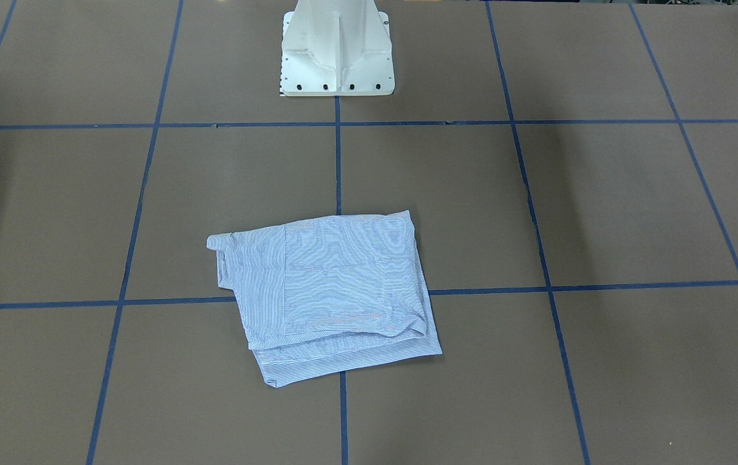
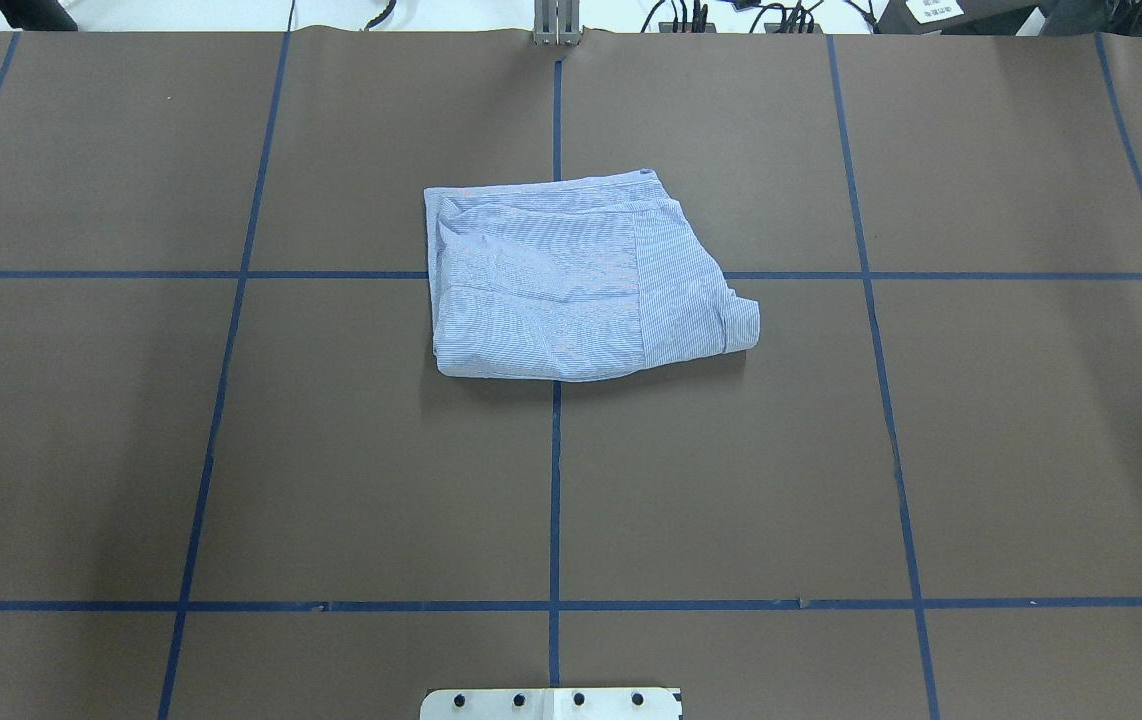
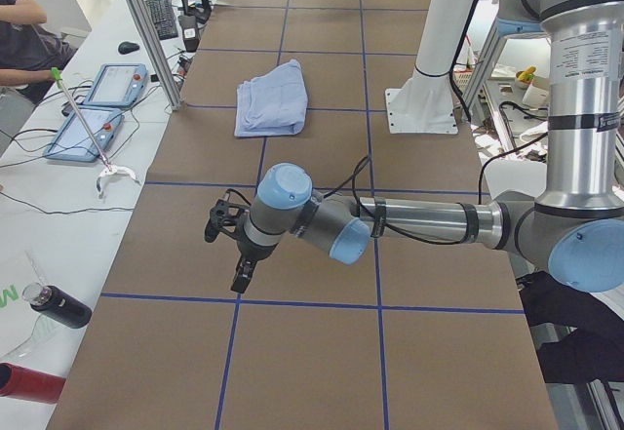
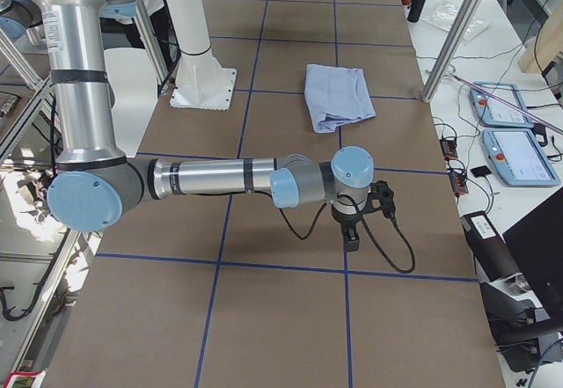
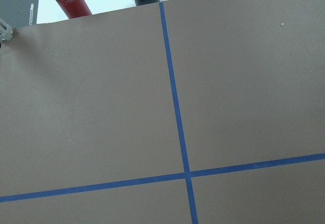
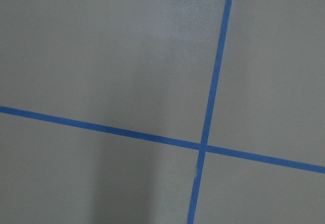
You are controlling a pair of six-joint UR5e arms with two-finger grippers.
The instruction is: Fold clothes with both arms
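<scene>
The clothes are one light blue-and-white striped shirt (image 1: pixel 327 290) (image 2: pixel 571 285) lying folded into a rough rectangle near the table's middle, with a rolled cuff or sleeve end sticking out at one side. It also shows as a small bundle in the side views (image 3: pixel 273 98) (image 4: pixel 339 96). Both arms stretch out low over the table ends, far from the shirt. The left gripper (image 3: pixel 240 276) and the right gripper (image 4: pixel 353 238) point down at bare table; both are open. Both wrist views show brown table and blue tape.
The white pedestal base (image 1: pixel 337 58) (image 2: pixel 551 703) stands at the robot's edge. Blue tape lines (image 2: pixel 556 480) grid the brown table. A side bench holds tablets (image 3: pixel 97 108), a black bottle (image 3: pixel 58 305) and cables; a person's arm (image 3: pixel 24 30) rests there. Metal posts (image 4: pixel 457 27) rise at the edge.
</scene>
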